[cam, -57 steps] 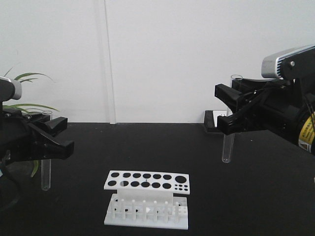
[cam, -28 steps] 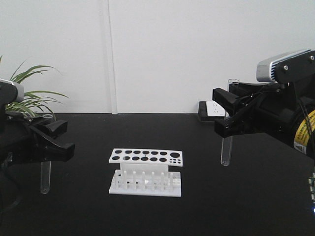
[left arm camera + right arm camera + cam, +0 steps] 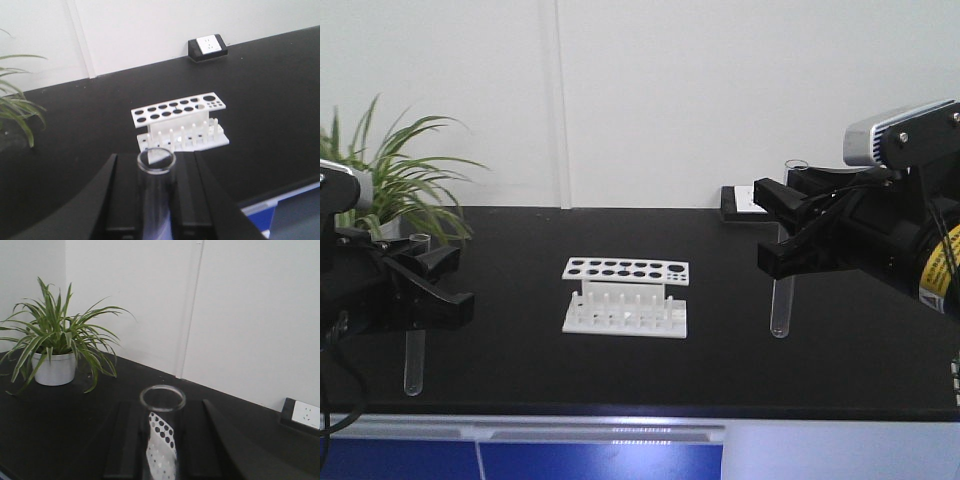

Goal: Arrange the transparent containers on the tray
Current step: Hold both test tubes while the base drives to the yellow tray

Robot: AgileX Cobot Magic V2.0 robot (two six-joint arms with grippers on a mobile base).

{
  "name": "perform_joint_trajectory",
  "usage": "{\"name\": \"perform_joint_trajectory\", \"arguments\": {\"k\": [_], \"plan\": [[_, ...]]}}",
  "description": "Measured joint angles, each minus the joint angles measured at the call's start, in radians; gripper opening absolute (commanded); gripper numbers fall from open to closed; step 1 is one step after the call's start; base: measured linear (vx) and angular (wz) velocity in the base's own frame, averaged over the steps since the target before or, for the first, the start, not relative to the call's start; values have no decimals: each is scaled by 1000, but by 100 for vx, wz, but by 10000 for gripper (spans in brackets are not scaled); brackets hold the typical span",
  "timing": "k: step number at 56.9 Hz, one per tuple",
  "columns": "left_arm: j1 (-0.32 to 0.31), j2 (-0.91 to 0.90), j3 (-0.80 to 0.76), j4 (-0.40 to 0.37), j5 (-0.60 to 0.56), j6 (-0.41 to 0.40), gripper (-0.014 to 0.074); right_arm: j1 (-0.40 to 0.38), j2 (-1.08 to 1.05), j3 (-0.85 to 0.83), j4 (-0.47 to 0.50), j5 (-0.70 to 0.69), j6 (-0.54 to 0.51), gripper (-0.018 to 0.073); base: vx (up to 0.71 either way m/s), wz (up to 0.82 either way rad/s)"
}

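Only writing I can spot is a yellow sticker (image 3: 942, 272) on the right arm, too small to read. The left gripper (image 3: 448, 278) is clamped on the left test tube (image 3: 414, 362) and the right gripper (image 3: 775, 225) on the right test tube (image 3: 780, 305). Both tubes are upright, either side of a white rack (image 3: 625, 295) on the black bench (image 3: 720, 370). There's a plain white wall behind with a potted plant (image 3: 400, 180) and a socket (image 3: 745, 198), and both arms are cut off at the edges.

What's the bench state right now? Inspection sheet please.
Surface: black bench, bare apart from the rack, plant and socket.
Job's things: left tube and right tube upright, off the bench; tray not in view.
Clutter: white rack, holes empty.
Grippers: left gripper shut on left tube; right gripper shut on right tube.
Cables: thin black lead on the right arm.
Surroundings: plant, socket, white wall.
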Motion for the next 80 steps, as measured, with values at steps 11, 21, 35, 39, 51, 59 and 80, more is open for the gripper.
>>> {"name": "perform_joint_trajectory", "arguments": {"k": [11,21,35,39,51,59,80], "plan": [[0,0,0,0,1,0,-8,0,0,0,0,0,0,-11,-32,20],[0,0,0,0,6,0,-8,0,0,0,0,0,0,-11,-33,26],[0,0,0,0,7,0,-8,0,0,0,0,0,0,-11,-33,28],[0,0,0,0,7,0,-8,0,0,0,0,0,0,-11,-33,29],[0,0,0,0,7,0,-8,0,0,0,0,0,0,-11,-32,32],[0,0,0,0,7,0,-8,0,0,0,0,0,0,-11,-31,38],[0,0,0,0,18,0,-8,0,0,0,0,0,0,-11,-30,44]]}}
